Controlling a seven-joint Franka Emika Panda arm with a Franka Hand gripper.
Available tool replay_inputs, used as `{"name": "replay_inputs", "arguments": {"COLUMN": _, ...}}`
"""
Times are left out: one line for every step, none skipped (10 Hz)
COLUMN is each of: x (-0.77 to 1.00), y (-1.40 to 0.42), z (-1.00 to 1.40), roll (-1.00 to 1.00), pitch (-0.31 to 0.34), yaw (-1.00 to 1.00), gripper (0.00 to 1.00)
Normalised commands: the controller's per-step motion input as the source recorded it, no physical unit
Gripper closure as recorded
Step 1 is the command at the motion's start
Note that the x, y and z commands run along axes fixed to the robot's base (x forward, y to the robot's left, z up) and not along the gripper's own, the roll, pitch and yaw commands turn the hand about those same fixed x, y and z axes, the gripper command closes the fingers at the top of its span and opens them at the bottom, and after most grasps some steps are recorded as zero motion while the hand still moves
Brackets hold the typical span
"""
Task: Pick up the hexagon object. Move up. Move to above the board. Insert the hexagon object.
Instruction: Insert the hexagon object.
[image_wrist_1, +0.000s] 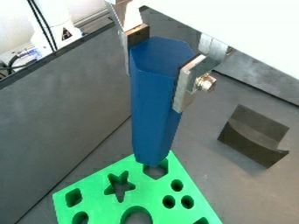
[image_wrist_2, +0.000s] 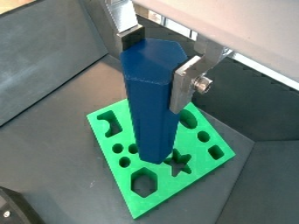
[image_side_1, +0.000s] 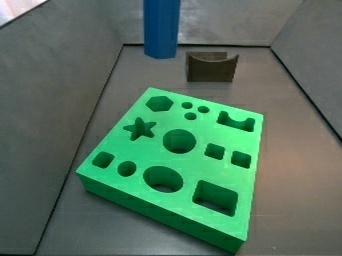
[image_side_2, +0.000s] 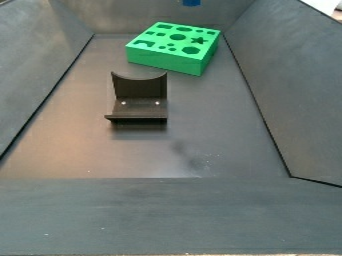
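Observation:
My gripper (image_wrist_1: 158, 66) is shut on the top of the hexagon object (image_wrist_1: 152, 114), a tall solid-blue rod that hangs upright. Both wrist views show it, and the silver fingers (image_wrist_2: 184, 83) press on opposite sides. The rod's lower end hangs over the green board (image_wrist_1: 96, 201), apart from it, near the star hole and the hexagon hole (image_wrist_2: 146, 182). In a side view the rod (image_side_1: 160, 25) hangs high at the top edge above the board (image_side_1: 147, 205), with the gripper out of frame. In another side view only the rod's lower tip shows, above the board at the far end.
The dark fixture (image_side_2: 136, 97) stands on the floor near the board; it also shows in a side view (image_side_1: 211, 66) and in a wrist view (image_wrist_1: 254, 133). Sloped grey walls (image_side_1: 80, 110) enclose the floor on all sides.

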Motion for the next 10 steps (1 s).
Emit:
{"name": "replay_inputs", "arguments": {"x": 0.1, "y": 0.08, "z": -0.24, "roll": 0.0, "pitch": -0.026, "yaw": -0.05, "gripper": 1.0}}
{"name": "replay_inputs", "arguments": {"x": 0.2, "y": 0.1, "z": -0.27, "roll": 0.03, "pitch": -0.021, "yaw": -0.09, "gripper": 1.0}}
{"name": "replay_inputs", "arguments": {"x": 0.15, "y": 0.1, "z": -0.3, "roll": 0.06, "pitch": -0.024, "yaw": -0.1, "gripper": 1.0}}
{"name": "replay_inputs", "arguments": {"x": 0.1, "y": 0.09, "z": -0.33, "roll": 0.07, "pitch": -0.034, "yaw": -0.12, "gripper": 1.0}}
{"name": "replay_inputs", "arguments": {"x": 0.08, "y": 0.1, "z": -0.34, "roll": 0.06, "pitch": -0.047, "yaw": -0.13, "gripper": 1.0}}
{"name": "replay_inputs", "arguments": {"x": 0.02, "y": 0.07, "z": -0.36, "roll": 0.07, "pitch": -0.066, "yaw": -0.14, "gripper": 1.0}}
{"name": "replay_inputs", "arguments": {"x": 0.01, "y": 0.09, "z": -0.36, "roll": 0.06, "pitch": -0.067, "yaw": -0.13, "gripper": 1.0}}
{"name": "replay_inputs", "arguments": {"x": 0.0, "y": 0.07, "z": -0.4, "roll": 0.07, "pitch": -0.061, "yaw": -0.11, "gripper": 1.0}}
{"name": "replay_inputs", "arguments": {"x": 0.0, "y": 0.05, "z": -0.43, "roll": 0.07, "pitch": -0.054, "yaw": -0.09, "gripper": 1.0}}
{"name": "replay_inputs", "arguments": {"x": -0.03, "y": 0.03, "z": -0.45, "roll": 0.07, "pitch": -0.059, "yaw": -0.09, "gripper": 1.0}}
